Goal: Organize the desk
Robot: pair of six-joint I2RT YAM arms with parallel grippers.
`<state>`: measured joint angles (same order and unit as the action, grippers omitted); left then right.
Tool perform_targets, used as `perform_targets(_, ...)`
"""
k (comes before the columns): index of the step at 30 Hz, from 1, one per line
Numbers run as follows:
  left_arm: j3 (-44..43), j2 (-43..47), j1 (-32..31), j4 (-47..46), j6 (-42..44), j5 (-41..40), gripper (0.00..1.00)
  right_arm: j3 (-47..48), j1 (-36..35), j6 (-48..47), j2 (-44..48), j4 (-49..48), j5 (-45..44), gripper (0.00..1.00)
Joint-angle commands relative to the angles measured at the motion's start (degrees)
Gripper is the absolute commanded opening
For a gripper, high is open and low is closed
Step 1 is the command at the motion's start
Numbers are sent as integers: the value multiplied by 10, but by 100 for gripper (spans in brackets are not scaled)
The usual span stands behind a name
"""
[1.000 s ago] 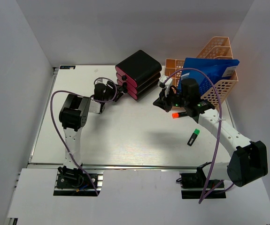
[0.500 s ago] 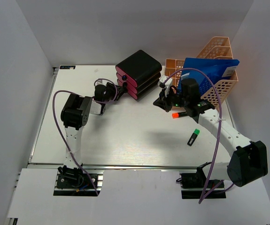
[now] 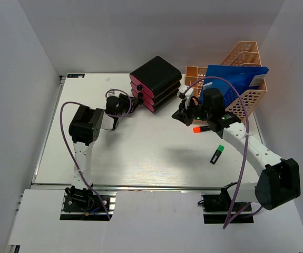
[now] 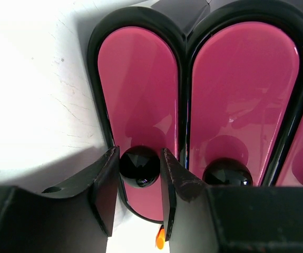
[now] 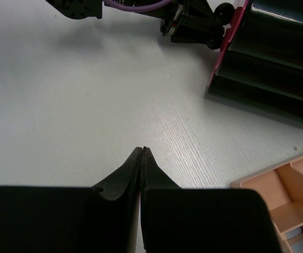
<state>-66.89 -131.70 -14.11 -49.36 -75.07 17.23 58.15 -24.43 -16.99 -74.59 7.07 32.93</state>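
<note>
Around drawer knob point(image 4: 139, 167), left pincer point(image 4: 138, 158) tighter.

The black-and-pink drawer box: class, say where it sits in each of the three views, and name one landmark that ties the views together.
Top external: drawer box at upper centre, by the desk's far edge.
Left wrist: drawer box fills the frame, pink fronts facing us; the left gripper has its fingers pinching one round black knob.
Right wrist: drawer box in the upper right corner, side on.
Shared landmark: the left gripper at the box's front, visible in all three.
</note>
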Motion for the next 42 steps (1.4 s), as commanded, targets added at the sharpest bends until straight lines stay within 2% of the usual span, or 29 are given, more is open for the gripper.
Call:
perform_targets(1,12,5,-5,3,2,10,25,-8,2,-8,3,-12,-3,0)
perform_targets(19,169,125,24,-3,43,26,24,-9,3,-9,-1,-12,-6,0)
perform_targets(26,191,174,50,63,71,25,25,-9,3,-19,-6,-7,1,0)
perform_targets(29,183,182,55,94,86,29,43,-6,2,-36,-12,7,16,0)
perform_targets(30,178,185,55,102,89,29,56,-4,3,-44,-13,12,22,0)
perform_targets(31,174,190,55,114,94,29,60,-3,3,-51,-13,23,38,10)
perform_targets(33,165,195,55,132,99,29,69,-3,-1,-81,-13,36,55,22)
perform_targets(34,163,202,55,138,105,30,70,-4,1,-93,-12,42,74,35)
perform_targets(37,156,218,55,167,122,31,72,-4,0,-147,-14,72,108,52)
perform_targets(40,153,252,60,205,149,30,72,-9,1,-201,-14,104,129,60)
perform_targets(42,155,285,65,249,163,27,73,-15,-1,-224,-13,116,133,62)
